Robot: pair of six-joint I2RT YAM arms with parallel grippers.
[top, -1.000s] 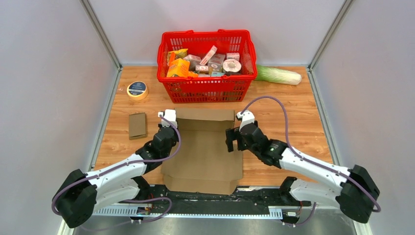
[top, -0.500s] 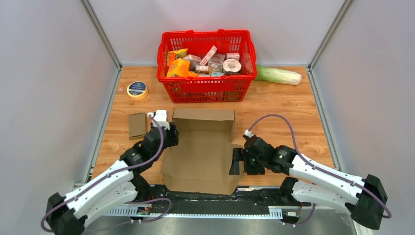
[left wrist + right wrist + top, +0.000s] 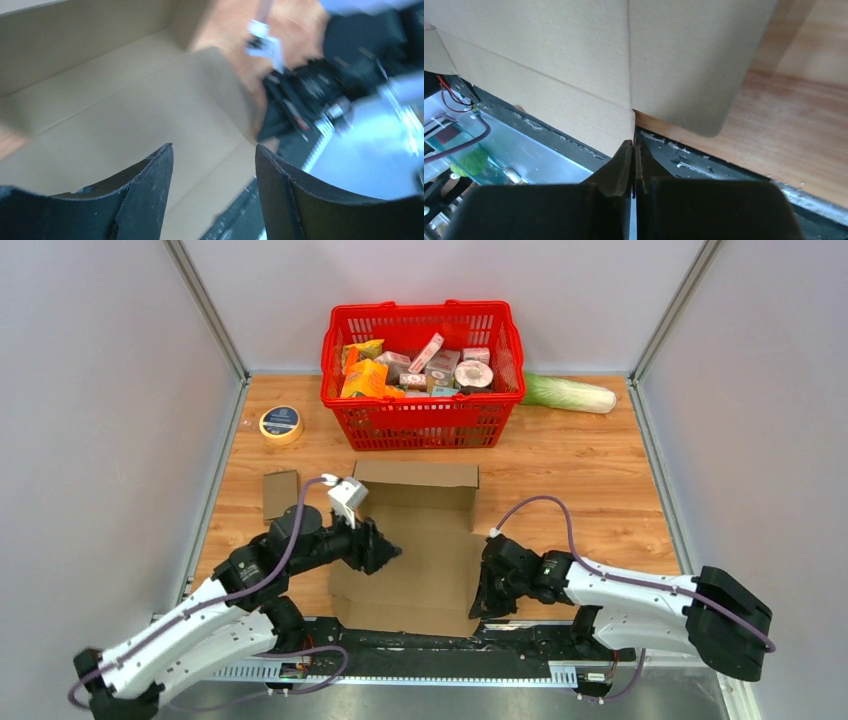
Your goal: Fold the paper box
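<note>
The paper box (image 3: 420, 530) lies flattened on the wooden table, with its far flap (image 3: 415, 475) standing upright. My left gripper (image 3: 385, 548) hovers over the box's left middle, and in the left wrist view its jaws (image 3: 214, 147) stand wide apart with nothing between them, the box's panel (image 3: 115, 115) below. My right gripper (image 3: 482, 600) is at the box's near right corner. In the right wrist view it (image 3: 633, 142) is shut, its tips meeting right at the slit between two near flaps of the box (image 3: 589, 60). Whether cardboard is pinched is unclear.
A red basket (image 3: 425, 307) full of groceries stands at the back. A green-white vegetable (image 3: 570, 393) lies to its right and a tape roll (image 3: 282, 423) to its left. A small cardboard piece (image 3: 281, 493) rests left of the box. The black rail (image 3: 430, 640) runs along the near edge.
My left gripper opened and swung right over the box. My right gripper drew back from the box's right side to its near right corner and shut.
</note>
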